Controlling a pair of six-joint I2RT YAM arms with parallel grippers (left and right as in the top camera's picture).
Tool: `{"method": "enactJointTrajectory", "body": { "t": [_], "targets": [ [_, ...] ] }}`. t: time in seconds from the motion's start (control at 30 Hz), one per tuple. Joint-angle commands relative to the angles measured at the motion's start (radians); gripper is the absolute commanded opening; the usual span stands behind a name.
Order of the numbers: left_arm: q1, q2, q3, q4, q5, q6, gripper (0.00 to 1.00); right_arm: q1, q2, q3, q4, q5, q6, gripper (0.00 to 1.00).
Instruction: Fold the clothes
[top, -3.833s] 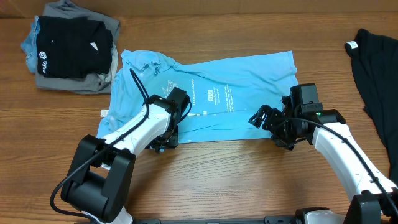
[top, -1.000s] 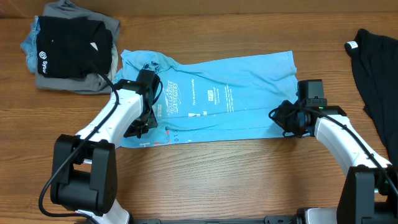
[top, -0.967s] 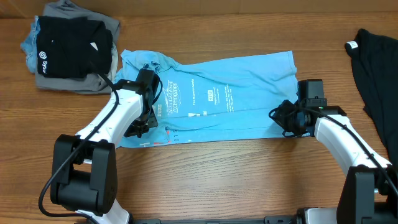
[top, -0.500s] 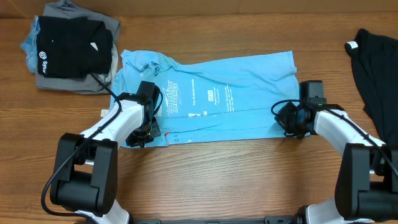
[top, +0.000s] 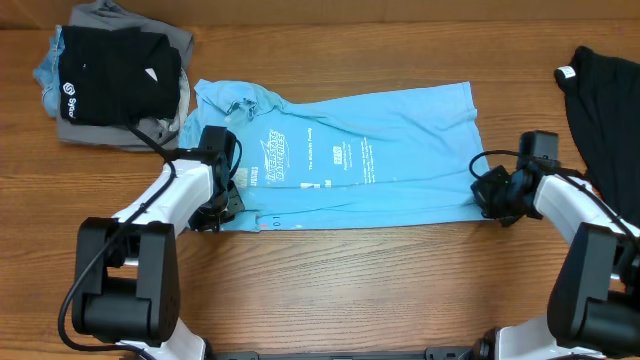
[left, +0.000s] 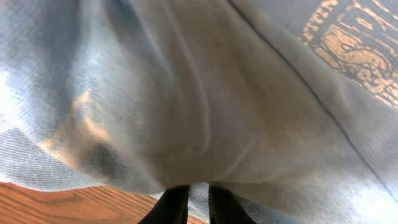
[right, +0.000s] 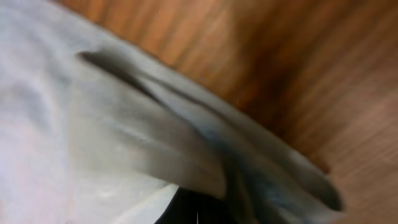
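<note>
A light blue T-shirt (top: 350, 160) with white and coral lettering lies spread flat across the table's middle. My left gripper (top: 215, 208) is at its lower left corner. In the left wrist view the dark fingers (left: 171, 208) stand a narrow gap apart, open, with the shirt's cloth (left: 205, 93) draped over their tips. My right gripper (top: 490, 195) is at the lower right corner, shut on the shirt's edge. In the right wrist view bunched cloth (right: 93, 124) covers the fingers. A black garment (top: 605, 110) with a white tag lies at the far right.
A pile of folded clothes (top: 115, 75), black on top of grey and blue, sits at the back left. Bare wooden table (top: 380, 290) runs along the front. The right arm lies close to the black garment's edge.
Both grippers have moved outward, left to the left and right to the right, drawing the shirt out longer and flatter. The left jaws have parted slightly.
</note>
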Motion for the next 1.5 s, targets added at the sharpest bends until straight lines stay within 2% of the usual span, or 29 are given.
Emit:
{"method": "enactJointTrajectory", "body": {
  "t": [0.0,0.17,0.37,0.6,0.73,0.9,0.93,1.03,1.07,1.1,1.13,1.2,1.23,1.33,1.47],
  "targets": [
    [0.032,0.021,-0.03,-0.011,-0.091,0.012,0.17,-0.042,0.035,-0.02,-0.061,0.107,0.051,0.04],
    [0.032,0.021,-0.03,-0.096,-0.095,-0.036,0.16,-0.051,0.035,-0.02,-0.123,0.113,0.072,0.04],
    [0.032,0.021,-0.031,-0.21,-0.095,-0.138,0.14,-0.051,0.014,-0.02,-0.212,0.146,0.173,0.04],
    [0.031,0.018,-0.031,-0.31,-0.157,-0.21,0.13,-0.055,-0.077,-0.02,-0.266,0.172,0.177,0.04],
    [0.03,-0.011,-0.031,-0.332,-0.174,-0.214,0.13,-0.063,-0.151,-0.02,-0.283,0.171,0.167,0.04],
    [0.008,-0.136,-0.03,-0.33,-0.164,-0.184,0.15,-0.063,-0.251,-0.02,-0.278,0.161,0.1,0.04],
    [-0.008,-0.174,-0.03,-0.329,-0.156,-0.168,0.16,-0.063,-0.268,-0.018,-0.271,0.14,0.056,0.12],
    [-0.073,-0.27,-0.03,-0.311,-0.101,-0.113,0.19,-0.063,-0.299,-0.015,-0.253,0.036,-0.062,0.5],
    [-0.111,-0.303,-0.03,-0.295,-0.07,-0.074,0.25,-0.063,-0.303,-0.015,-0.251,0.003,-0.084,0.61],
    [-0.143,-0.323,-0.03,-0.281,-0.051,-0.049,0.3,-0.063,-0.303,-0.015,-0.252,-0.025,-0.097,0.67],
    [-0.176,-0.339,-0.03,-0.27,-0.039,-0.039,0.42,-0.063,-0.302,-0.015,-0.253,-0.04,-0.099,0.72],
    [-0.257,-0.355,-0.03,-0.241,-0.036,-0.038,0.76,-0.063,-0.302,-0.015,-0.253,-0.06,-0.099,0.77],
    [-0.288,-0.354,-0.03,-0.231,-0.036,-0.039,0.83,-0.063,-0.302,-0.015,-0.253,-0.064,-0.099,0.79],
    [-0.36,-0.33,-0.031,-0.221,-0.037,-0.056,0.87,-0.063,-0.302,-0.015,-0.254,-0.065,-0.104,0.8],
    [-0.376,-0.257,-0.031,-0.212,-0.031,-0.057,0.83,-0.063,-0.302,-0.015,-0.257,-0.069,-0.126,0.81]
  ]
}}
